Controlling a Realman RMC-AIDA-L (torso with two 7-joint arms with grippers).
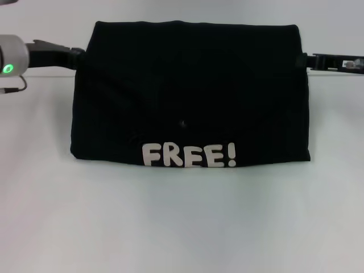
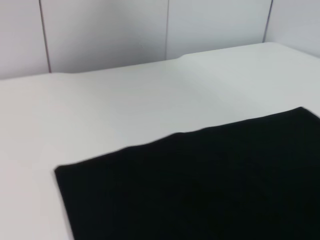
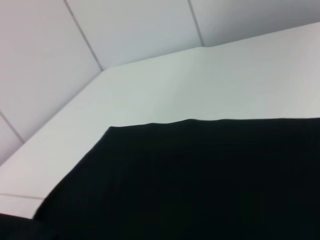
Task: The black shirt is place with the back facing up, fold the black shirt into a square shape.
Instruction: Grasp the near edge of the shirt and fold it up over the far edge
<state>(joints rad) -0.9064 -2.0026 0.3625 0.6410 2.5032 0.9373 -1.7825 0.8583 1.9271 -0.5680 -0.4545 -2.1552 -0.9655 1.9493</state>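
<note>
On the white table [image 1: 51, 216], the black shirt [image 1: 190, 94] sits centred, folded into a wide block with straight top and bottom edges; "FREE!" lettering runs along its near edge. Left end effector [image 1: 79, 55] meets the shirt's upper left corner, right end effector [image 1: 302, 60] the upper right; finger state cannot be told. Bare table surrounds the cloth.

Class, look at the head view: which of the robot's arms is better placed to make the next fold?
Neither clearly: left gripper and right gripper each sit at a far corner of the soft black folded shirt.
</note>
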